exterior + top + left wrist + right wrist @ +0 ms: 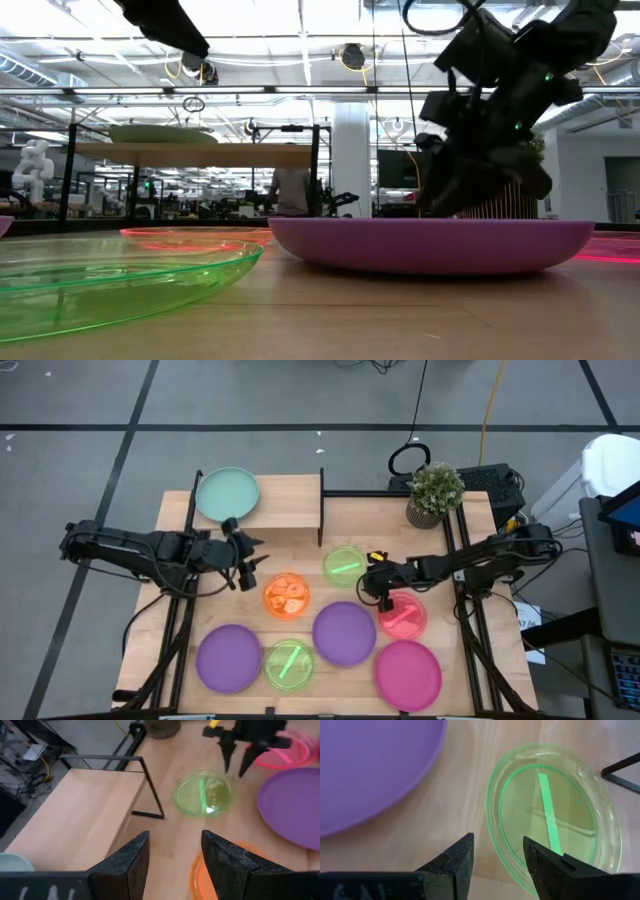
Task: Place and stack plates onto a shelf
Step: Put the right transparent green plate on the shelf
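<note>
The shelf (285, 510) stands at the table's far left, and a pale teal plate (227, 493) rests flat on its left part. The other plates lie flat on the table: a green one (344, 565), an orange one (286, 597), a purple one (344, 632) and a red-pink one (403, 615). My left gripper (245, 567) hovers open off the shelf's near edge, beside the orange plate, with nothing between its fingers (132, 857). My right gripper (372, 587) is open and slants down above the near right rim of the green plate (555, 815), holding nothing.
Near the front edge lie another purple plate (228, 657), a second green plate (289, 664) and a magenta plate (408, 673). A potted plant (435, 492) stands at the far right. The shelf's right half (75, 815) is bare.
</note>
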Robot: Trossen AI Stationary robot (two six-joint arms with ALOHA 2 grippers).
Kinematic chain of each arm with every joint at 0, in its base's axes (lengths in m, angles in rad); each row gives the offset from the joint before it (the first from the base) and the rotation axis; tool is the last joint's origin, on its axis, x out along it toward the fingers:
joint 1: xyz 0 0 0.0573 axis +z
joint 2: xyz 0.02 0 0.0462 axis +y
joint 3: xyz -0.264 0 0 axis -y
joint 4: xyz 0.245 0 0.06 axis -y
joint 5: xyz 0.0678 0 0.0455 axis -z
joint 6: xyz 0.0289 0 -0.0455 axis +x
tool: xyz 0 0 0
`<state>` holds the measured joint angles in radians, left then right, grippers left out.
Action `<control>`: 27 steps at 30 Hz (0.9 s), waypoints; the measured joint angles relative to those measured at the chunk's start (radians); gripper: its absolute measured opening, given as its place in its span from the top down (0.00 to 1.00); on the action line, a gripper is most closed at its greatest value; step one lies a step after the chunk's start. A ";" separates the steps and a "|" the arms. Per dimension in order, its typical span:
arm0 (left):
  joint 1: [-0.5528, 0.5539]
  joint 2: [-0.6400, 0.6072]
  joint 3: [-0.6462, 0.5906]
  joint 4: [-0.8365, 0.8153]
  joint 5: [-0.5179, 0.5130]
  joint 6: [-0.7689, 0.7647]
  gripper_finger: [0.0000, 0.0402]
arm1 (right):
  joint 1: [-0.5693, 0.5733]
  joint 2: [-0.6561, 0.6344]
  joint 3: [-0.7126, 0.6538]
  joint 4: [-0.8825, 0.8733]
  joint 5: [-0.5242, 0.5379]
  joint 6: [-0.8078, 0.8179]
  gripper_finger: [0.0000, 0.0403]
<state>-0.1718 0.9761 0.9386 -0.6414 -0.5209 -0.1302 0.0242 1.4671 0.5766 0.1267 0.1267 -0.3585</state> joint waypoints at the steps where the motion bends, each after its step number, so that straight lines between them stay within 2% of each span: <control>1: -0.008 0.009 0.000 0.008 -0.001 -0.003 0.54 | -0.004 0.009 0.000 0.004 0.000 -0.014 0.62; 11: -0.043 0.095 0.000 0.018 0.000 -0.003 0.54 | -0.046 0.068 0.000 0.009 0.000 -0.089 0.64; 27: -0.043 0.119 0.000 0.018 0.000 -0.014 0.54 | -0.062 0.069 0.000 -0.019 0.001 -0.163 0.97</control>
<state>-0.2146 1.0946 0.9390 -0.6235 -0.5209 -0.1440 -0.0380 1.5364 0.5766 0.1076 0.1276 -0.5213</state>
